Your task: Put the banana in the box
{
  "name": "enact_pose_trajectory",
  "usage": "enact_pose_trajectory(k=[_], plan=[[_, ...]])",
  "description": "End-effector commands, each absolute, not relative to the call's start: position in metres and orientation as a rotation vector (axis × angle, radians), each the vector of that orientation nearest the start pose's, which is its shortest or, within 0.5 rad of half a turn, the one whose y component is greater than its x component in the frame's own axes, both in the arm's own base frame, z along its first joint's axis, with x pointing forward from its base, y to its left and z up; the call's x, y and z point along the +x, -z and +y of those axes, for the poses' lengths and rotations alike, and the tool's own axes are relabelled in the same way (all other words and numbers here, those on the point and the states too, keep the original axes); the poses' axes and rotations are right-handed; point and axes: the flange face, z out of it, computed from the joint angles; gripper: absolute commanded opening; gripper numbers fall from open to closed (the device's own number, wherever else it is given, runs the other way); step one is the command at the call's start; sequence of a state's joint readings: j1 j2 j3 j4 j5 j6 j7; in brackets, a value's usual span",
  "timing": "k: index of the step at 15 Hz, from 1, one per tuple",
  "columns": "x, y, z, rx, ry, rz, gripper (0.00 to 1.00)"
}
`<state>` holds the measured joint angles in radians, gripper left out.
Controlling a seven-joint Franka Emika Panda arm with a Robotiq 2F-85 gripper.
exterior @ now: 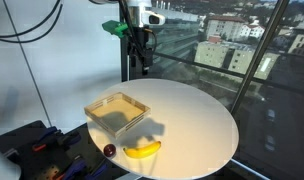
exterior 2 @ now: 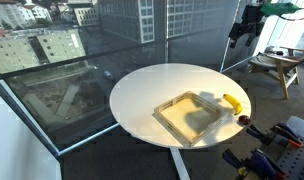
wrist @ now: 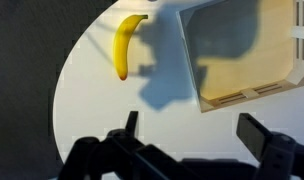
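1. The arm is raised well above the far side of the round counter [exterior: 192,120], its wrist pointing down. In both exterior views the pincer [exterior: 142,62] hangs in the air, clear of everything below.
2. In the wrist view the pincer [wrist: 192,135] is spread wide and holds nothing. One dark finger [wrist: 130,125] stands at the left and its partner at the right, with bare counter [wrist: 92,110] showing between them.
3. The banana [wrist: 124,45] lies flat on the counter to the left of the box [wrist: 242,96], apart from it and outside its walls. A dark shadow falls between the two.
4. In an exterior view the banana [exterior: 144,149] rests near the near edge of the counter, just in front of the box [exterior: 98,119]. A small dark red round object [exterior: 109,150] sits just to its left.
5. In an exterior view the banana [exterior 2: 233,103] sits by the right corner of the box [exterior 2: 175,128], and the red object [exterior 2: 244,121] lies nearer the edge of the counter [exterior 2: 162,80].
6. Nothing lies over the banana or inside the box.
7. The counter is smooth, white and round. The box is shallow, square and pale tan, with low walls that look like wood. The banana is yellow, curved and small beside the box.
8. Tall glass panes stand beyond the counter, with city buildings seen through them.
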<state>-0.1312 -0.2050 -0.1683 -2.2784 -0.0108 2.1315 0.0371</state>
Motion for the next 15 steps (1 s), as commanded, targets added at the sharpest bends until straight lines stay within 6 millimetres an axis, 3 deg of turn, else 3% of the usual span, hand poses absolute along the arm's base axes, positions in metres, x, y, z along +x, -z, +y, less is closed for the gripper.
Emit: enact_pose_trajectory(k=[1,15], plan=[[0.476,-0.438,-0.154,-3.094,0.104,0.562,1.0],[0.506,-0.414,-0.179,-3.096,0.062,0.635,1.0]])
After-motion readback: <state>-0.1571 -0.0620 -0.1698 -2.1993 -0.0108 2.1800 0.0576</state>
